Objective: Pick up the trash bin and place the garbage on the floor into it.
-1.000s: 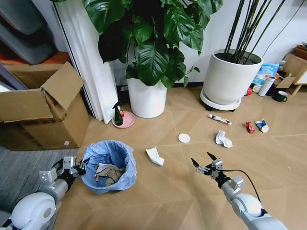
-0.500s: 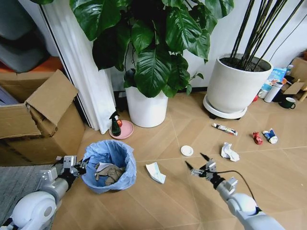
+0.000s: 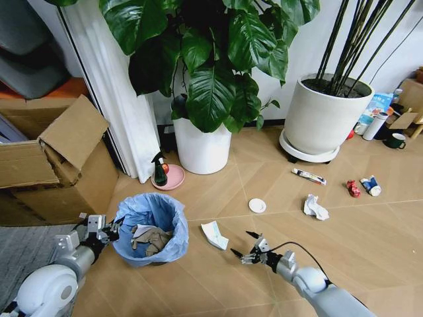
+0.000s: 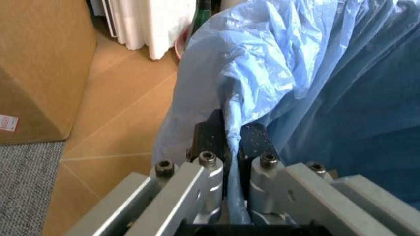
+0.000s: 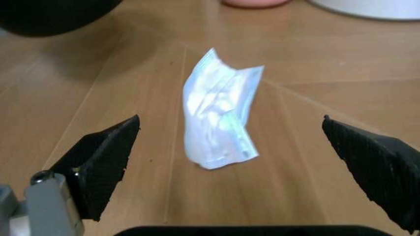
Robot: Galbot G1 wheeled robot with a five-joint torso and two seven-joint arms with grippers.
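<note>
Taking the trash bin (image 3: pixel 151 229) as the landmark: the cardboard box (image 3: pixel 49 162) stands beyond it on the robot's left, the white curtain (image 3: pixel 109 92) hangs behind it, and the leafy plant's white pot (image 3: pixel 201 146) sits behind it to the right. The second large white pot (image 3: pixel 323 117) is well apart, far to the right. The bin itself, lined with a light-blue bag (image 4: pixel 276 69), already holds tan and white crumpled paper (image 3: pixel 151 238). The left gripper (image 3: pixel 106 230) is clamped on the bin's near-left rim, fingers (image 4: pixel 253 142) pinching the bag edge. The right gripper (image 3: pixel 244 244) hovers low over the floor right of the bin, jaws spread wide, with the white crumpled wrapper (image 5: pixel 220 115) framed between its fingertips and nothing between gripper and wrapper. A green spray bottle on a pink dish (image 3: pixel 163 176) stands behind the bin. Farther right lie a white disc (image 3: pixel 257 206), a paper wad (image 3: pixel 315 208), a thin tube wrapper (image 3: pixel 308 176) and red (image 3: pixel 353 189) and blue-white scraps (image 3: pixel 371 186)
</note>
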